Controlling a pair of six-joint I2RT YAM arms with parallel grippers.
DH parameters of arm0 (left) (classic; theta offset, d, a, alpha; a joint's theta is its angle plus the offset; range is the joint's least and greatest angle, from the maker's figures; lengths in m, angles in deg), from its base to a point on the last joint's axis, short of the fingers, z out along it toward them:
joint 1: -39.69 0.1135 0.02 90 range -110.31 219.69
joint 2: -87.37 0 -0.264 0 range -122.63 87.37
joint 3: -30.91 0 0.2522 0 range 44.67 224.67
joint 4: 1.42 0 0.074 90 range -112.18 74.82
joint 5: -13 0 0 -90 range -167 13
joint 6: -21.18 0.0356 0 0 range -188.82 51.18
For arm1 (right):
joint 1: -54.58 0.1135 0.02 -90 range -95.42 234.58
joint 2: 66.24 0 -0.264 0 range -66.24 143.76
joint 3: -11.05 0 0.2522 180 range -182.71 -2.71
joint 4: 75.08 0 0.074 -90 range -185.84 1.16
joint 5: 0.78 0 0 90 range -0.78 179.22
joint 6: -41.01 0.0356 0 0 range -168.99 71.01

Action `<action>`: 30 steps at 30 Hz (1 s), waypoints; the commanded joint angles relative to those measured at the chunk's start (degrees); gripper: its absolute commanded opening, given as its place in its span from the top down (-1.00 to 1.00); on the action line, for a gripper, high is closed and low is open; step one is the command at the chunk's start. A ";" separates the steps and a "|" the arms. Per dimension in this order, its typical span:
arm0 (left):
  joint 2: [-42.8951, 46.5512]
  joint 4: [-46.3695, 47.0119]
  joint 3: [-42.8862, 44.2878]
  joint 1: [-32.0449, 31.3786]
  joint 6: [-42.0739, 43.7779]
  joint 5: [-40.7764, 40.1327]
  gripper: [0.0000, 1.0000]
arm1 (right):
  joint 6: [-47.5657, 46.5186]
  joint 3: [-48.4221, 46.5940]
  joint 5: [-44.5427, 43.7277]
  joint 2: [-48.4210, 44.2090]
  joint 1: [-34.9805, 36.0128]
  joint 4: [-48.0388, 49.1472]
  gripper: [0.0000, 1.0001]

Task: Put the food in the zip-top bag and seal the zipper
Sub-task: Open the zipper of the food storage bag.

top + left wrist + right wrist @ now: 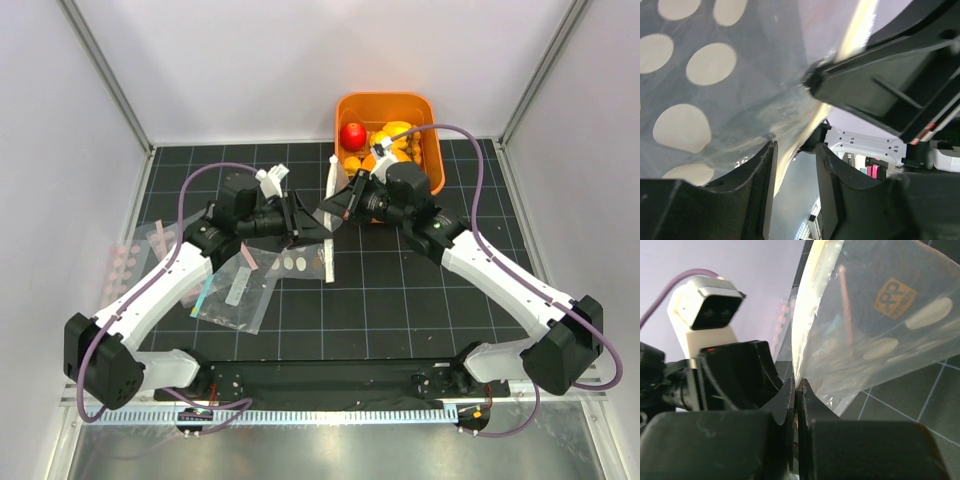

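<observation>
The dotted zip-top bag [295, 262] hangs between my two grippers above the mat. Its pale zipper strip [331, 180] runs along the raised edge. My right gripper [328, 213] is shut on that edge; in the right wrist view the jaws [798, 382] pinch the zipper [807, 300] and the bag [875, 330] spreads to the right. My left gripper [296, 222] faces it, open. In the left wrist view its gripper [795, 150] has the jaws apart, with the zipper [855, 30] passing between them and the bag [715, 100] on the left. The red apple [352, 135] and yellow pieces [395, 135] lie in the orange basket [385, 98].
A clear bag with a teal strip and white label [235, 295] lies at front left on the mat. A bag with pink dots [125, 265] lies at the left edge. A pink strip [325, 262] lies under the dotted bag. White walls close in the back and sides.
</observation>
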 commanded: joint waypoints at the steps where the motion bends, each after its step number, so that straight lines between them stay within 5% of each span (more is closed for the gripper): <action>1: -0.61 1.54 3.52 -0.11 1.51 -0.37 0.17 | -0.02 -3.22 -2.27 -1.46 0.14 -2.56 0.98; 7: -2.72 0.31 5.54 -0.46 3.61 -0.81 0.10 | 0.33 -4.46 -3.76 -0.67 0.32 -5.39 0.98; 22: -7.38 -0.84 10.73 -2.31 5.29 -0.11 0.31 | 1.03 -7.45 -11.15 -0.14 1.11 -14.61 0.98; 27: -8.79 -0.92 11.17 -2.66 5.72 1.47 0.93 | 1.56 -7.36 -11.32 0.12 1.20 -15.67 0.94; 30: -8.70 -0.84 11.34 -2.75 5.90 1.65 0.99 | 1.56 -7.62 -11.67 0.39 1.20 -16.73 0.86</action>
